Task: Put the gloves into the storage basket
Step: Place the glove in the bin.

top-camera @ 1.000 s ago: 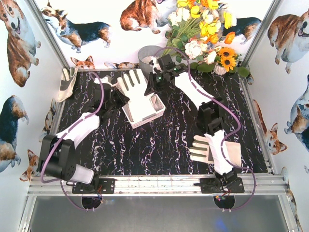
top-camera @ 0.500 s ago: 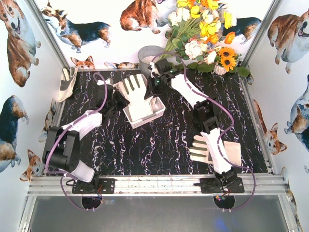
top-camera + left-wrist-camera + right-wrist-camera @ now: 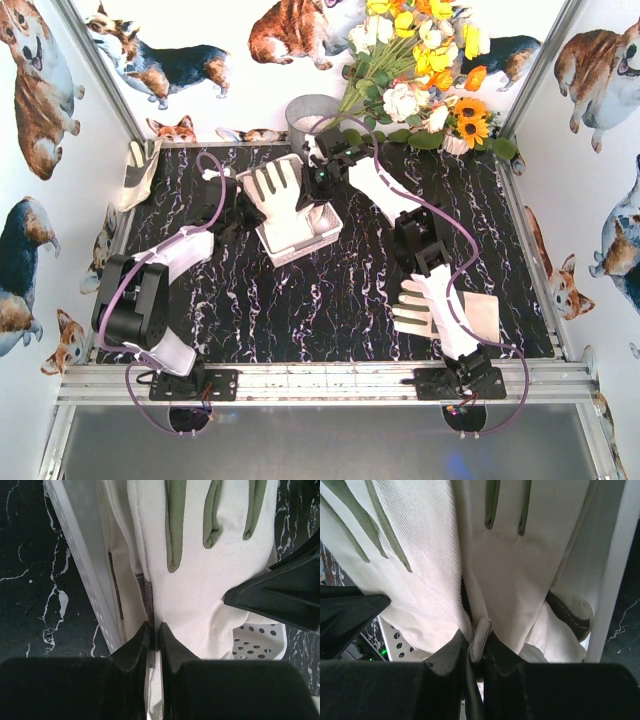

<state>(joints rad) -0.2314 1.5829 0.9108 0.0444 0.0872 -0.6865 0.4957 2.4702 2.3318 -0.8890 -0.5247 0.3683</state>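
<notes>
Top external: locate the glove (image 3: pixel 275 190) stretched between left gripper (image 3: pixel 238 203) and right gripper (image 3: pixel 320 180), directly over the storage basket (image 3: pixel 335 222) and not yet released. Count as outstanding a second glove (image 3: pixel 412 312) well in front and to the right of the right gripper, and a third glove (image 3: pixel 137 172) well left of the left gripper.

Left wrist: confirm jaws pressed together on a glove fold. Basket wall (image 3: pixel 75 555) just left of the tips.

Right wrist: confirm jaws nipping the cuff hem (image 3: pixel 477 645) between the tips.

Cream-white gloves (image 3: pixel 278 196), grey-green strips; basket (image 3: pixel 330 226) white, perforated; table (image 3: pixel 340 300) black, white marble veining; walls (image 3: pixel 60 210) white, corgi print.
</notes>
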